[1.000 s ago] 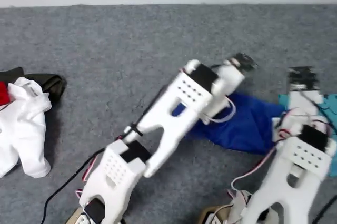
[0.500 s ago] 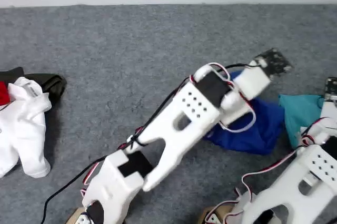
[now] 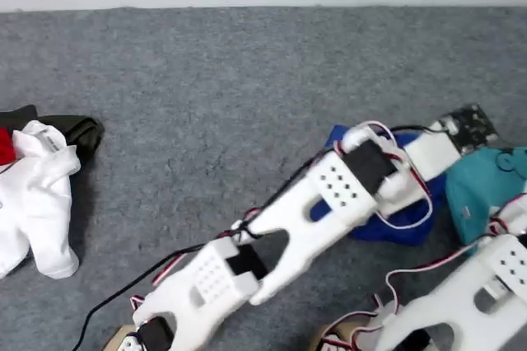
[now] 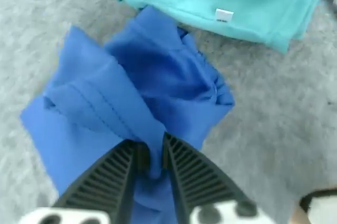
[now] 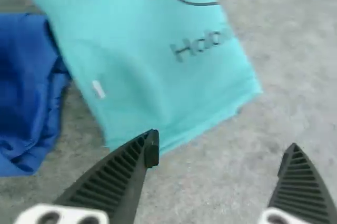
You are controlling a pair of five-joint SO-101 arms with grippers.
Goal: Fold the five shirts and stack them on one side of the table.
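Black ribbed fingers (image 4: pixel 181 169) of my left end effector (image 4: pixel 151 145) are pinched tight on a fold of the blue shirt (image 4: pixel 131 87), which lies crumpled on the grey worktop (image 4: pixel 31 34). Just past it I see the teal shirt (image 4: pixel 221 3), folded flat, its edge touching the blue one. Over on my right end effector (image 5: pixel 222 142) the fingers are spread wide with nothing between them, hovering over bare worktop right at the near edge of the teal shirt. From the high view, my left arm (image 3: pixel 305 203) stretches diagonally across to the right side, covering much of the blue shirt, with the teal shirt beside it at the right edge. Far off at the left edge I've got a white shirt (image 3: pixel 33 194) in a heap, a dark shirt (image 3: pixel 78 130) tucked behind it and a bit of red cloth (image 3: pixel 5 147).
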